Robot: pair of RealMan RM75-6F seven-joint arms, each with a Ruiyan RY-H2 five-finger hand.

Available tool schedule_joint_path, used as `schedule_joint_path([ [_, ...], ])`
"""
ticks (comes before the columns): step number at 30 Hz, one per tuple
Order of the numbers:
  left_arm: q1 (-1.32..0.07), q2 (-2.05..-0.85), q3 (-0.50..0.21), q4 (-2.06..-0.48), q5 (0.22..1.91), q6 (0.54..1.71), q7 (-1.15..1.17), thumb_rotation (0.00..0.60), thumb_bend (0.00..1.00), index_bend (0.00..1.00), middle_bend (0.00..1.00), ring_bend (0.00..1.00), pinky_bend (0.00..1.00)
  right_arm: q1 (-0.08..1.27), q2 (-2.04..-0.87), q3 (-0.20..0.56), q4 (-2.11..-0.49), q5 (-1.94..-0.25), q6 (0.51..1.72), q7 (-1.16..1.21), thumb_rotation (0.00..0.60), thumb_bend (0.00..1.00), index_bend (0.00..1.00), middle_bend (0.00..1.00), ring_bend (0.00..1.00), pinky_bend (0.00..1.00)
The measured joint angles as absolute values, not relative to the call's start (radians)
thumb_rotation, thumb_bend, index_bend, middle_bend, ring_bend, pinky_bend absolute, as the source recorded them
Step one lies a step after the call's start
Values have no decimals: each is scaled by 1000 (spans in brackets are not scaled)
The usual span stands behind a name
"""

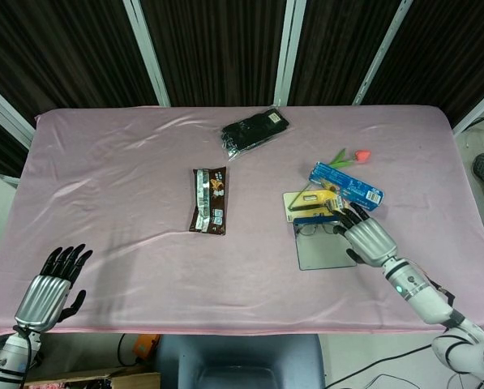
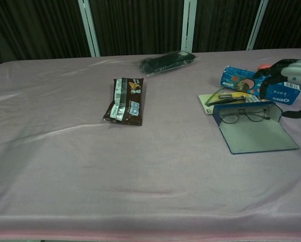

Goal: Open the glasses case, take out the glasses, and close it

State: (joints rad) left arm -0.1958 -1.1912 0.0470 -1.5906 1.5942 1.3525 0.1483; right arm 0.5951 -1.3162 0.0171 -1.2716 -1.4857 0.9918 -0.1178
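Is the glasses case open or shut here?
Open: the blue flat glasses case lies unfolded on the pink tablecloth, thin-framed glasses still inside.

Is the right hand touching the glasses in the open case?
No. In the chest view the right hand is to the right of the case, clear of the glasses; only in the head view do its fingers overlap them.

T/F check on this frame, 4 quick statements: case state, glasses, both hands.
1. The glasses case lies open. True.
2. The glasses lie on the bare cloth, away from the case. False: they sit in the open case, at its hinge end.
3. The left robot hand holds the brown snack packet. False: it holds nothing, fingers apart, at the near table edge; the snack packet lies mid-table.
4. The right robot hand is beside the open case. True.
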Motion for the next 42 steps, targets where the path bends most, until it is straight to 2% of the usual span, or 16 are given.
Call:
schedule_joint_path([
  [6,-197,-1194,44,-1589,1588,1349,152,600,413,0,0,0,0,673,-1444,125,-1155,-1383,929,-158,600,417,480,188,140,0],
  [10,-199,-1195,45,-1589,1587,1346,154,600,413,0,0,0,0,721,-1499,153,-1108,-1326,867,-215,600,417,482,188,140,0],
  [17,-200,-1194,47,-1590,1588,1343,160,600,413,0,0,0,0,752,-1542,148,-1070,-1282,804,-295,600,418,495,188,140,0],
  [31,-199,-1195,46,-1589,1589,1346,165,600,413,0,0,0,0,749,-1551,122,-1015,-1270,778,-281,600,420,557,188,140,0],
  [42,-203,-1199,48,-1587,1594,1342,177,600,420,0,0,0,0,756,-1560,119,-996,-1258,760,-280,600,470,609,188,140,0],
])
